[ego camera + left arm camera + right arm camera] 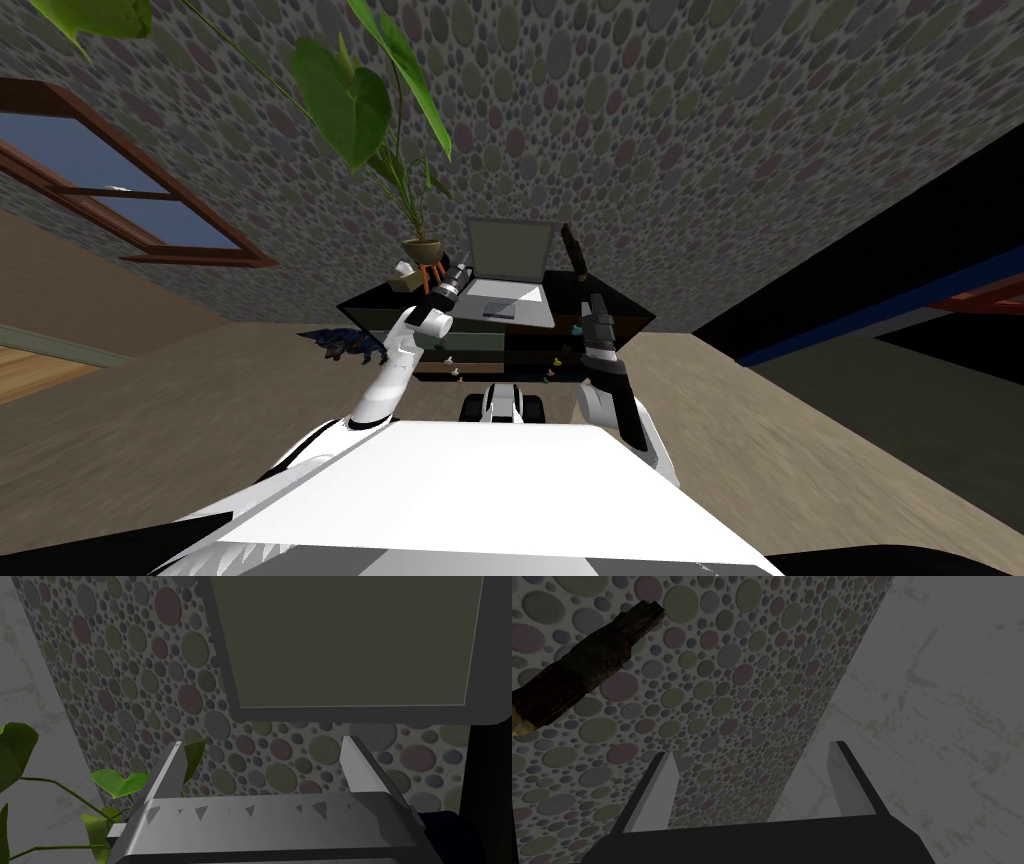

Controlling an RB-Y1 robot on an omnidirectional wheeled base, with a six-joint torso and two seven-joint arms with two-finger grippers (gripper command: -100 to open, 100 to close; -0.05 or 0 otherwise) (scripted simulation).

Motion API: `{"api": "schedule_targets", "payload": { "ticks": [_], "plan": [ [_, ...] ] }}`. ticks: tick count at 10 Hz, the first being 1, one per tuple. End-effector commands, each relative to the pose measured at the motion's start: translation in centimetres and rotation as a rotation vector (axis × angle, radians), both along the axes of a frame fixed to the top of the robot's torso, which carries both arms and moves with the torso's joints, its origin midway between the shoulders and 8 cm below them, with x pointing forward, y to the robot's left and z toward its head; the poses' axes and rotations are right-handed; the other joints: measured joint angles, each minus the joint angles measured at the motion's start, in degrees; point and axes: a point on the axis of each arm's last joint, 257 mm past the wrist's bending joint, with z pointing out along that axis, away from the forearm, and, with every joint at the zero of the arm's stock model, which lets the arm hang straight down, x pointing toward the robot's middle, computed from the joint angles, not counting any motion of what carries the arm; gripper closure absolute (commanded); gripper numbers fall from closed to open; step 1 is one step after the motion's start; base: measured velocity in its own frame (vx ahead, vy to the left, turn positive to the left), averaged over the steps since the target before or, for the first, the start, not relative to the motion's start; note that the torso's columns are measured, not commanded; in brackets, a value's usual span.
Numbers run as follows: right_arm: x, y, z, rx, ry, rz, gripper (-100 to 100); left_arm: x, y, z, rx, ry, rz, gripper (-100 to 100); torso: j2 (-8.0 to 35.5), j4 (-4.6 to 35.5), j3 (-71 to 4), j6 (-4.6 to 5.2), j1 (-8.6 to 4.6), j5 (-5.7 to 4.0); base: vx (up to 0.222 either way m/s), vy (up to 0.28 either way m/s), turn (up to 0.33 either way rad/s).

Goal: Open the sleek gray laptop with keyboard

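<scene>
Two wide, empty grippers: left gripper [264, 743] hung just beside the open laptop [510, 275], right gripper [752, 750] near the right edge of the desk [620, 315].

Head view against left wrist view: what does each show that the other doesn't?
Head view: the laptop's keyboard half lying on the black desk, and the right gripper beside it. Left wrist view: the left gripper with fingers open, clear of the screen. Both: the raised screen, plant leaves, dotted wall.
</scene>
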Motion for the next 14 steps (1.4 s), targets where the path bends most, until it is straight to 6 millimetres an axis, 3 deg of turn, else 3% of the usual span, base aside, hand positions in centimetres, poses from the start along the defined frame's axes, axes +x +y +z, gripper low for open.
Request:
{"api": "schedule_targets", "payload": {
  "ticks": [1, 2, 3, 6, 7, 8, 9, 10, 11, 14],
  "plan": [
    [0.0, 0.0, 0.0, 0.0, 0.0, 0.0, 0, 1.5, -0.7, 0.8, 0.021, 0.023, -0.008, -100, 0.0, 0.0, 0.0, 0.0, 0.01, 0.0, 0.028, 0.014, 0.007],
    [0.0, 0.0, 0.0, 0.0, 0.0, 0.0, 0, 2.6, -0.9, 0.3, 0.039, 0.06, -0.007, -100, 0.0, 0.0, 0.0, 0.0, 0.0, 0.0, 0.026, 0.015, 0.012],
    [0.0, 0.0, 0.0, 0.0, 0.0, 0.0, 0, 2.7, -1.3, 1.3, 0.041, 0.046, -0.012, -100, 0.0, 0.0, 0.0, 0.0, 0.0, 0.0, 0.023, 0.012, 0.006],
    [0.0, 0.0, 0.0, 0.0, 0.0, 0.0, 0, 5.0, -1.8, 1.2, 0.083, 0.11, -0.007, -100, 0.0, 0.0, 0.0, 0.0, -0.02, -0.01, 0.03, 0.012, 0.009],
    [0.0, 0.0, 0.0, 0.0, 0.0, 0.0, 0, 5.1, -2.2, 2.3, 0.085, 0.096, -0.011, -100, 0.0, 0.0, 0.0, 0.0, 0.0, 0.0, 0.025, 0.011, 0.006],
    [0.0, 0.0, 0.0, 0.0, 0.0, 0.0, 0, 6.1, -2.0, 1.6, 0.105, 0.132, -0.003, -100, 0.0, 0.0, 0.0, 0.01, -0.02, -0.01, 0.029, 0.01, 0.009],
    [0.0, 0.0, 0.0, 0.0, 0.0, 0.0, 0, 6.2, -2.5, 2.8, 0.108, 0.122, -0.007, -100, 0.0, 0.0, 0.0, 0.0, -0.01, 0.0, 0.025, 0.008, 0.007],
    [0.0, 0.0, 0.0, 0.0, 0.0, 0.0, 0, 7.3, -2.2, 2.0, 0.129, 0.164, 0.004, -100, 0.0, 0.0, 0.0, 0.0, -0.02, -0.01, 0.028, 0.012, 0.01],
    [0.0, 0.0, 0.0, 0.0, 0.0, 0.0, 0, 7.3, -2.7, 3.3, 0.131, 0.147, 0.0, -100, 0.0, 0.0, 0.0, 0.0, 0.0, 0.0, 0.023, 0.013, 0.007],
    [0.0, 0.0, 0.0, 0.0, 0.0, 0.0, 0, 9.3, -2.4, 3.4, 0.174, 0.213, 0.023, -100, 0.0, 0.0, 0.0, 0.0, -0.01, 0.0, 0.029, 0.014, 0.008]
  ]
}}
